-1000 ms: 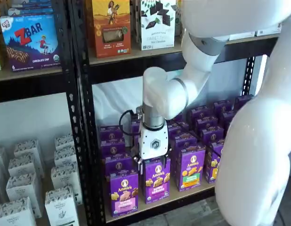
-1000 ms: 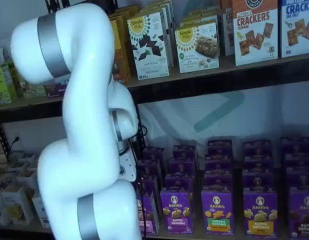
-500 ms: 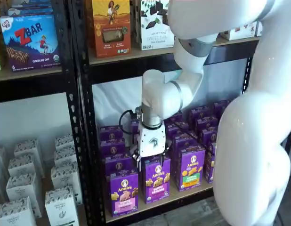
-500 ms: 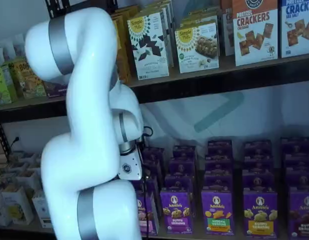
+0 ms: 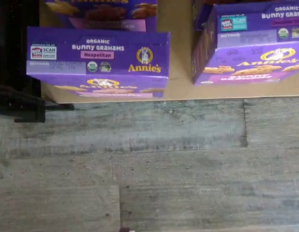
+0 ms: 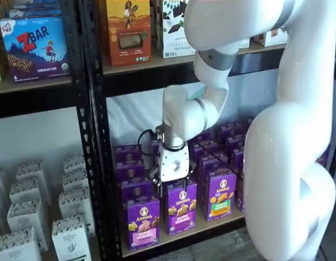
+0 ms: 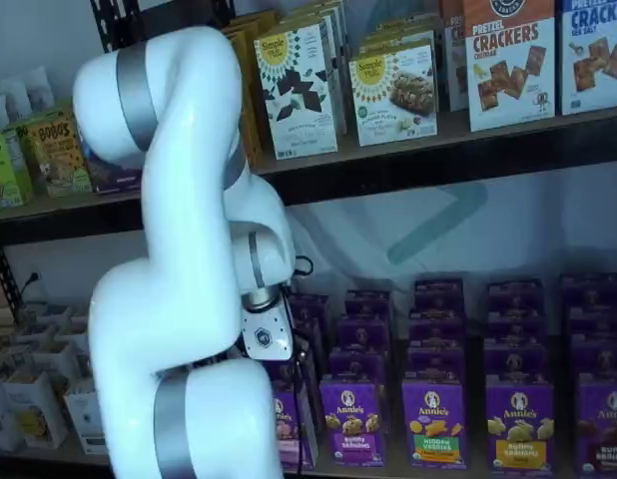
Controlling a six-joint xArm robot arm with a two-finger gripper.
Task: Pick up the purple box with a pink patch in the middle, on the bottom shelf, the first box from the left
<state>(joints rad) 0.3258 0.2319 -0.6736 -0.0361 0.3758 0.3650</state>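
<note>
The purple box (image 6: 143, 223) with the pink patch stands at the front left of the bottom shelf (image 6: 211, 224). In the wrist view it (image 5: 97, 63) shows from above, its pink label reading Neapolitan, at the shelf board's (image 5: 178, 72) front edge. In a shelf view it (image 7: 292, 429) is partly hidden by my arm. My gripper (image 6: 171, 184) hangs just above and to the right of that box, apart from it. Black fingertips show at both sides under the white body with a gap between them, and nothing is held. Its white body also shows in a shelf view (image 7: 266, 337).
Like purple boxes with yellow (image 6: 181, 209) and green (image 6: 221, 194) patches stand beside it, with several rows behind. A black rack post (image 6: 97, 163) stands left of the box. White cartons (image 6: 70, 236) fill the left bay. My large white arm (image 6: 287, 163) blocks the right side.
My gripper has shifted slightly toward the left end of the shelf and come down a little. The upper arm has swung further across both shelf views.
</note>
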